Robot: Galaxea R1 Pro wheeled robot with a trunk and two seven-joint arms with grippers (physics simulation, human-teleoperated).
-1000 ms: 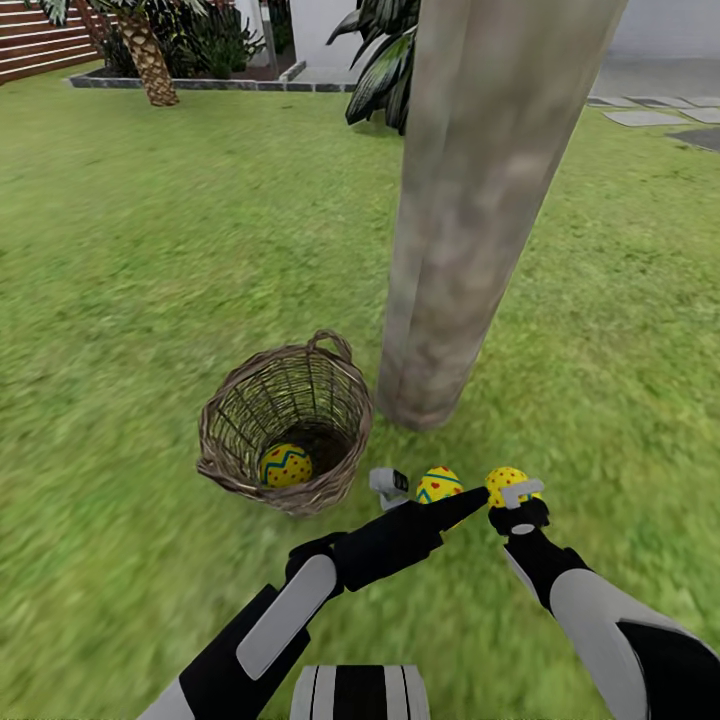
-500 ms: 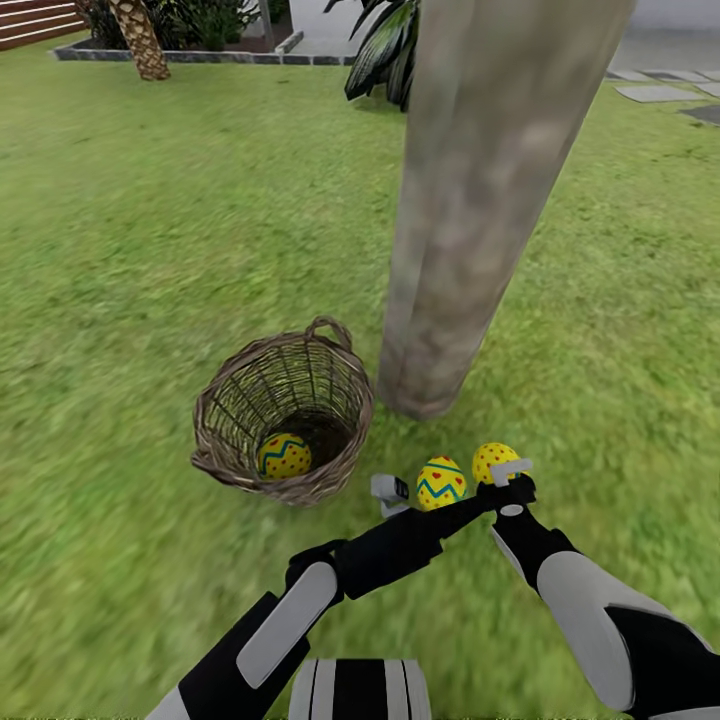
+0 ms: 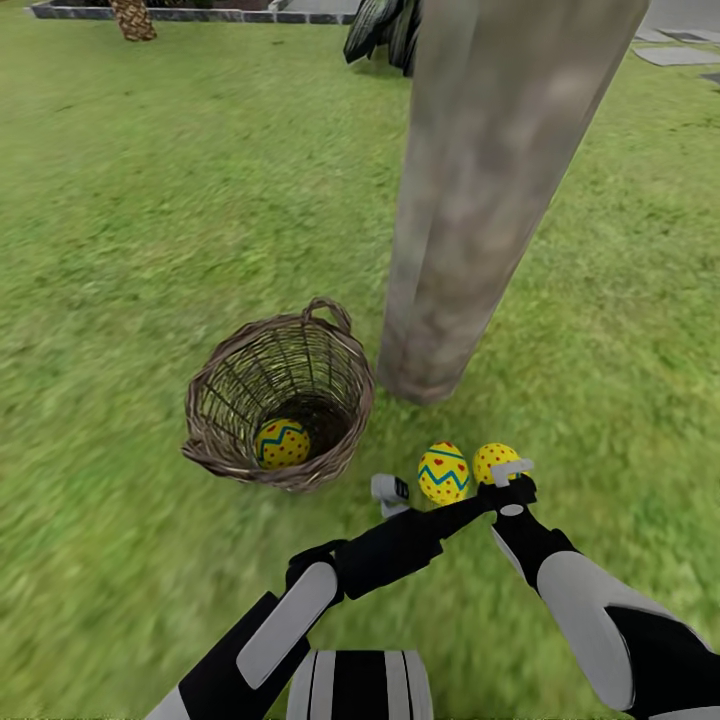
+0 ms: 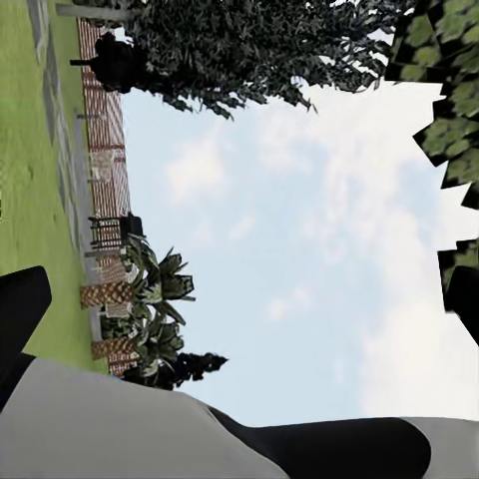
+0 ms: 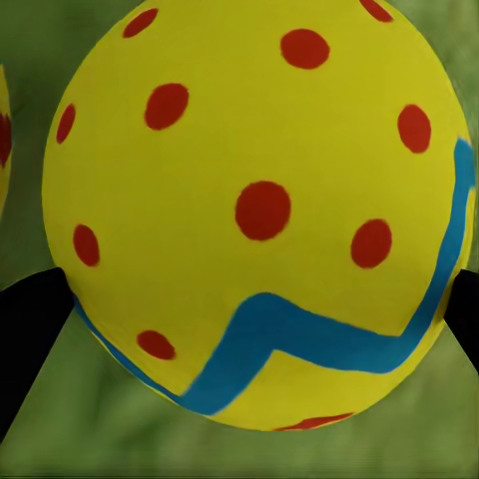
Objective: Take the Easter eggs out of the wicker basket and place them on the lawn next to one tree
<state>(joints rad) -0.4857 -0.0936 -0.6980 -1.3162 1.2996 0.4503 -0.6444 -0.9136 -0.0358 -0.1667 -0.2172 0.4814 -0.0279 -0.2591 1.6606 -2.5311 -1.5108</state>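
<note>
arms cross low in the head view, nearest the camera. the right gripper (image 3: pixel 512 478) sits at one easter egg (image 3: pixel 494 461) on the lawn (image 3: pixel 120 250); the right wrist view shows that egg (image 5: pixel 261 210) large between two dark fingertips (image 5: pixel 25 329), which appear to touch its sides, so the jaws look closed on it, though firm grip cannot be confirmed. the left gripper (image 3: pixel 390 492) lies just beside a second egg (image 3: pixel 443 472); its jaw state cannot be told, and the left wrist view looks up at sky and a fence (image 4: pixel 105 150).

since a second ago the head camera has tilted down; both outer eggs sit slightly closer together, near the tree (image 3: pixel 470 200).

beyond, the wicker basket (image 3: pixel 280 400) holds the third egg (image 3: pixel 282 443), seen from the head camera alone. judgement: two of three eggs are out; one remains.
</note>
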